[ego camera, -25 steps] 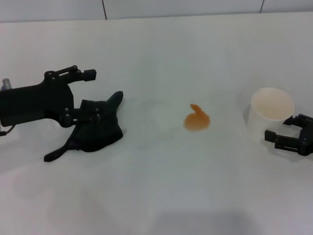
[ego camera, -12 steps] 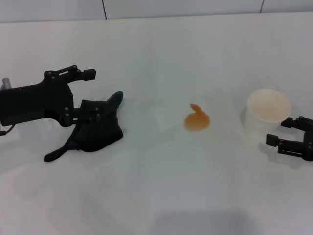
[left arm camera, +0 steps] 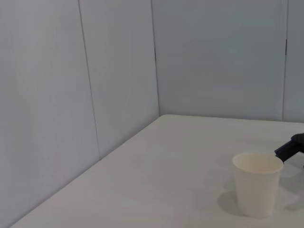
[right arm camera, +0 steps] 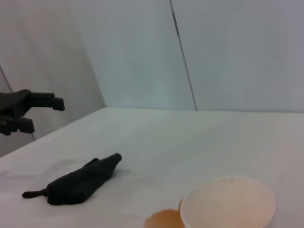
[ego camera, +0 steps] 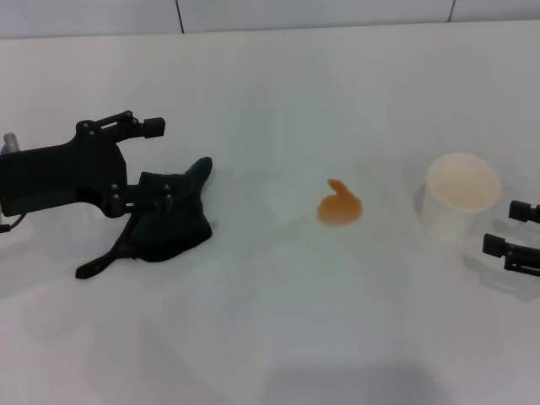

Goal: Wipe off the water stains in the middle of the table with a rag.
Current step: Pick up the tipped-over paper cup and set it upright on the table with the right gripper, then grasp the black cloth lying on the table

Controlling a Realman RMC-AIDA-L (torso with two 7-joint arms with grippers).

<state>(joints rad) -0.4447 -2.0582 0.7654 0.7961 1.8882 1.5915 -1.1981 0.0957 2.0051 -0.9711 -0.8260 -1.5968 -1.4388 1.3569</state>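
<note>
The orange water stain (ego camera: 339,207) lies on the white table (ego camera: 270,321) near its middle. The dark rag (ego camera: 164,224) lies crumpled to its left. My left gripper (ego camera: 153,164) is open and empty; in the head view its lower finger overlaps the rag. In the right wrist view the left gripper (right arm camera: 38,114) hangs above the table, apart from the rag (right arm camera: 76,183). My right gripper (ego camera: 516,229) is open and empty at the right edge, just right of the white cup (ego camera: 461,196). The stain (right arm camera: 164,219) also shows beside the cup (right arm camera: 228,204).
The white paper cup (left arm camera: 257,183) stands upright right of the stain, with a right gripper fingertip (left arm camera: 290,148) beside it. Grey wall panels (ego camera: 312,13) border the table's far edge.
My right gripper has drawn back to the right, away from the cup, which has shifted slightly left and stands free. The left gripper and rag have not moved.
</note>
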